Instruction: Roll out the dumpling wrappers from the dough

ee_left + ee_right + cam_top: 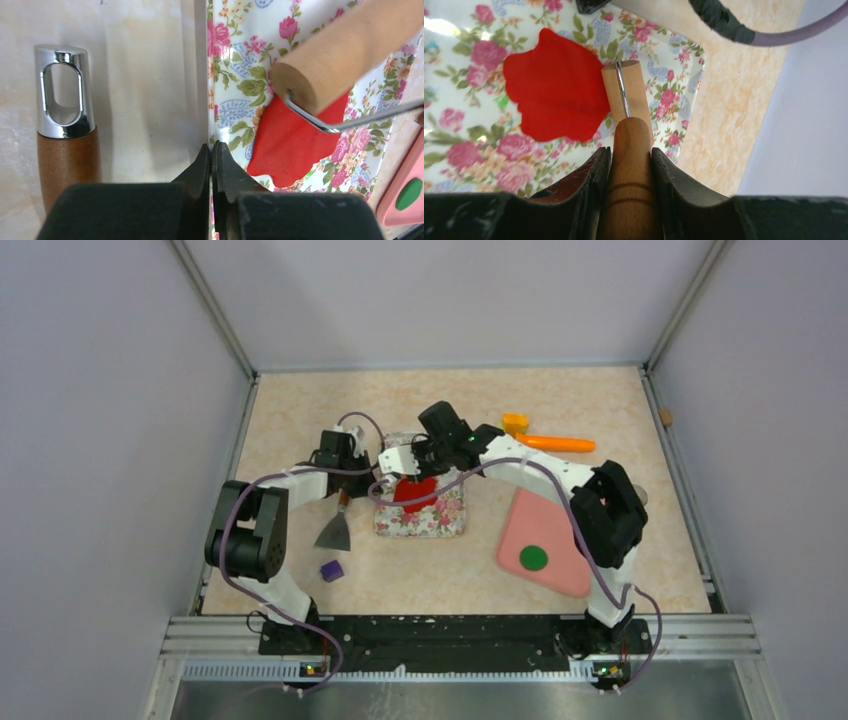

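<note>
A beige marbled tabletop (430, 580) lies between plain grey walls. Near its middle, the flattened bright red clay dough sheet (556, 95), wavy and ragged at its edges, lies flat on the rectangular floral-patterned tray (425, 522). The pale wooden rolling pin (626, 92) is held above the sheet's edge, its roller partly over the red clay and partly over the tray's flowers. A bent wire joins the roller to a turned wooden handle.

The right gripper (630, 152) reaches over the tray, and its fingers (596, 170) are clamped on either side of that handle, with the roller pointing away from them. The left gripper (212, 150) sits at the tray's left rim with its fingers (200, 167) pressed together. Whether they nip the rim itself cannot be told.

Just left of the tray, a brown wooden handle with a slotted chrome cap (65, 125) lies on the tabletop. The top view shows a metal-bladed scraper (334, 530) near the tray's left side, and a small purple block (331, 570) closer to the arm bases.

Right of the tray lies a pink rounded board (560, 530), apart from it, with a small flat round green disc (533, 558) on its near end. An orange carrot-shaped object (555, 443) lies towards the far edge, behind the right arm
</note>
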`<move>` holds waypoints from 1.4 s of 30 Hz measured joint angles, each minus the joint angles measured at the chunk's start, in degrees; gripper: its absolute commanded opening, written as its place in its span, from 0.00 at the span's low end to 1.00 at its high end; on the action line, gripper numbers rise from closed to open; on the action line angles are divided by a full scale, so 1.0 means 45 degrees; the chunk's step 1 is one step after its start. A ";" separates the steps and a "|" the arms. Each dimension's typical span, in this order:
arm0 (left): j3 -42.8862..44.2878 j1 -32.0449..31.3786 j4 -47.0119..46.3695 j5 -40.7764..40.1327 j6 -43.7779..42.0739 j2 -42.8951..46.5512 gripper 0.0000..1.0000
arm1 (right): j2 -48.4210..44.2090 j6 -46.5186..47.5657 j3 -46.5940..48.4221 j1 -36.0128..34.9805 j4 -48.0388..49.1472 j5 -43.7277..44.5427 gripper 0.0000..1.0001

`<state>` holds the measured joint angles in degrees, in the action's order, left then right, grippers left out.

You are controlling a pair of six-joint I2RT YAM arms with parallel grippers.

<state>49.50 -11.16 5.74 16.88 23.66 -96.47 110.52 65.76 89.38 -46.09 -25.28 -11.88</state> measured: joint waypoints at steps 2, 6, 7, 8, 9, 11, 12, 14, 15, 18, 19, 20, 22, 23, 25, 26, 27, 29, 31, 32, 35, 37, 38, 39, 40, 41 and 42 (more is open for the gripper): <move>-0.0019 -0.0029 0.0049 0.0092 -0.0024 0.0024 0.00 | -0.0486 -0.0097 -0.0204 -0.0010 -0.0500 0.0063 0.00; -0.0024 -0.0044 0.0092 0.0107 -0.0053 0.0044 0.00 | -0.1520 -0.0316 -0.0549 -0.0078 -0.1195 -0.0029 0.00; -0.0019 -0.0044 0.0092 0.0107 -0.0053 0.0044 0.00 | -0.1797 -0.0340 -0.0738 -0.0092 -0.1224 -0.0063 0.00; -0.0024 -0.0044 0.0092 0.0107 -0.0053 0.0044 0.00 | -0.2069 -0.0350 -0.0991 -0.0126 -0.1243 -0.0083 0.00; -0.0019 -0.0044 0.0092 0.0107 -0.0053 0.0044 0.00 | -0.2259 -0.0369 -0.1234 -0.0155 -0.1253 -0.0107 0.00; -0.0019 -0.0044 0.0092 0.0107 -0.0058 0.0044 0.00 | -0.2404 -0.0432 -0.1647 -0.0233 -0.1243 -0.0214 0.00; -0.0019 -0.0044 0.0097 0.0112 -0.0058 0.0044 0.00 | -0.2404 -0.0442 -0.1812 -0.0272 -0.1234 -0.0267 0.00; -0.0019 -0.0044 0.0102 0.0117 -0.0063 0.0044 0.00 | -0.2399 -0.0447 -0.2244 -0.0389 -0.1239 -0.0330 0.00; -0.0019 -0.0044 0.0102 0.0112 -0.0068 0.0044 0.00 | -0.2424 -0.0423 -0.2307 -0.0442 -0.1112 -0.0277 0.00; -0.0015 -0.0044 0.0112 0.0112 -0.0121 0.0044 0.00 | -0.2424 -0.0389 -0.2249 -0.0544 -0.1268 -0.0447 0.00; 0.0005 -0.0044 0.0151 0.0112 -0.0151 0.0044 0.00 | -0.2409 -0.0345 -0.2127 -0.0554 -0.1515 -0.0554 0.00; 0.0034 -0.0044 0.0238 0.0117 -0.0199 0.0044 0.00 | -0.2390 -0.0291 -0.1987 -0.0554 -0.1870 -0.0695 0.00; 0.0180 -0.0044 0.0568 0.0131 -0.0287 0.0005 0.00 | -0.2365 -0.0092 -0.1744 -0.0559 -0.2531 -0.1010 0.00; 0.0316 -0.0049 0.0763 0.0136 -0.0321 -0.0063 0.00 | -0.2346 -0.0015 -0.1642 -0.0559 -0.2803 -0.1132 0.00; 0.0593 -0.0049 0.1122 0.0126 -0.0389 -0.0209 0.00 | -0.2200 0.0180 -0.1234 -0.0559 -0.3589 -0.1399 0.00; 0.0724 -0.0049 0.1292 0.0126 -0.0403 -0.0277 0.00 | -0.2113 0.0253 -0.1039 -0.0563 -0.3925 -0.1496 0.00; 0.0869 -0.0044 0.1477 0.0126 -0.0437 -0.0350 0.00 | -0.2030 0.0301 -0.0894 -0.0559 -0.4163 -0.1583 0.00; 0.1059 -0.0044 0.1744 0.0121 -0.0481 -0.0452 0.00 | -0.1948 0.0379 -0.0729 -0.0563 -0.4498 -0.1700 0.00; 0.1185 -0.0044 0.1904 0.0131 -0.0495 -0.0529 0.00 | -0.1933 0.0398 -0.0675 -0.0559 -0.4711 -0.1763 0.00; 0.1243 -0.0044 0.1991 0.0131 -0.0495 -0.0554 0.00 | -0.1933 0.0398 -0.0675 -0.0563 -0.4823 -0.1797 0.00; 0.1277 -0.0044 0.2035 0.0126 -0.0495 -0.0573 0.00 | -0.1938 0.0384 -0.0665 -0.0563 -0.5100 -0.1962 0.00; 0.1302 -0.0044 0.2064 0.0131 -0.0491 -0.0597 0.00 | -0.1953 0.0325 -0.0651 -0.0563 -0.5406 -0.2050 0.00; 0.1311 -0.0044 0.2074 0.0136 -0.0491 -0.0607 0.00 | -0.1977 0.0311 -0.0627 -0.0563 -0.5591 -0.2127 0.00; 0.1316 -0.0044 0.2064 0.0141 -0.0491 -0.0622 0.00 | -0.1982 0.0253 -0.0583 -0.0573 -0.5741 -0.2186 0.00; 0.1331 -0.0044 0.2064 0.0141 -0.0491 -0.0627 0.00 | -0.1996 0.0219 -0.0515 -0.0588 -0.5892 -0.2244 0.00; 0.1336 -0.0044 0.2055 0.0141 -0.0491 -0.0627 0.00 | -0.1996 0.0097 -0.0437 -0.0593 -0.6062 -0.2263 0.00; 0.1336 -0.0044 0.2055 0.0141 -0.0491 -0.0627 0.00 | -0.1996 -0.0073 -0.0325 -0.0593 -0.6285 -0.2273 0.00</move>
<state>55.51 -11.35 14.98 17.52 21.45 -99.29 101.54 65.43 87.92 -48.75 -53.56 -22.11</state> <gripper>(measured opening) 0.012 0.341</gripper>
